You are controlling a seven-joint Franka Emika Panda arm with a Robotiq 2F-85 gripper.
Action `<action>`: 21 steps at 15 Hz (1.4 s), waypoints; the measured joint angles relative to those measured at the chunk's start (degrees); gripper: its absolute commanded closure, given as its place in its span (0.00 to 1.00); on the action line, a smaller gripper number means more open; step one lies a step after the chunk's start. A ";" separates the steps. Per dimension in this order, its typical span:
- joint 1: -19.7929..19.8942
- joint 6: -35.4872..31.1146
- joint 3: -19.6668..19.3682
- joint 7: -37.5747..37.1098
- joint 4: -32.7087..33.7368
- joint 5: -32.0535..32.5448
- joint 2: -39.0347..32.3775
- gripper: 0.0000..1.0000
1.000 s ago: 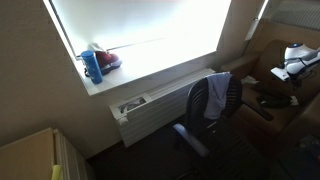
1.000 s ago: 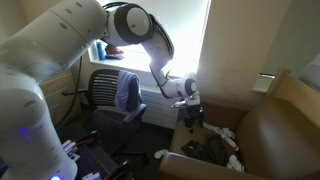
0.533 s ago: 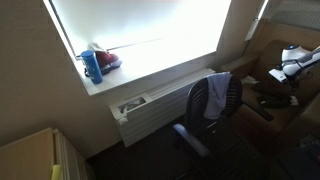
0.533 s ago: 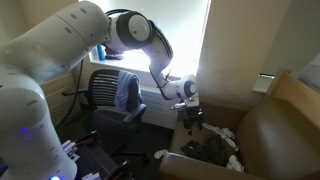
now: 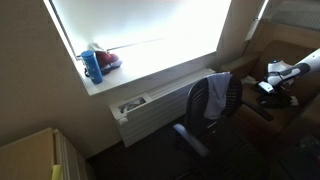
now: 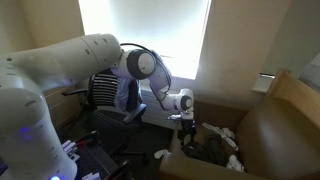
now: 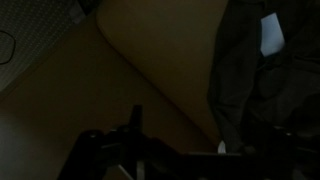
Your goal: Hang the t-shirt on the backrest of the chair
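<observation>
t-shirt [image 6: 127, 92] looks draped on chair [image 6: 100, 88] backrest, gripper [image 6: 186, 121] mid-frame w/ jaws spread, empty afaict: lower to the dark garment on the couch.

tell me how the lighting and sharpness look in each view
in an exterior view the window is blown out white, leaving the chair in shade; in an exterior view its glare backs the arm, whose near part looks soft; the wrist view is nearly black, couch and dark garment showing dimly around a pale patch
</observation>
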State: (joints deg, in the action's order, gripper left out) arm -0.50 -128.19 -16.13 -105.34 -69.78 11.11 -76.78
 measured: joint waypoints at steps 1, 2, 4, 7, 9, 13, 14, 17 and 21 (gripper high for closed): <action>0.57 2.65 0.67 1.92 2.99 -1.08 -1.75 0.00; 1.48 5.54 1.80 4.45 5.92 -1.65 -3.22 0.00; 2.93 10.20 3.36 10.75 10.56 -2.17 -4.99 0.00; 3.54 12.13 3.77 14.17 12.70 -2.24 -5.01 0.00; 3.47 10.55 3.77 11.42 12.81 -2.30 -5.44 0.00; 3.42 3.95 3.70 4.25 13.28 -3.05 -9.10 0.00; 3.45 2.48 3.70 2.89 12.36 -3.05 -9.26 0.00; 3.62 -2.54 3.20 -2.43 10.35 -2.08 -9.25 0.00; 4.77 -11.91 3.15 -15.77 7.96 5.21 -9.25 0.00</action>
State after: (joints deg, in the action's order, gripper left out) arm 4.28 -140.10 -12.97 -121.11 -61.82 16.32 -86.03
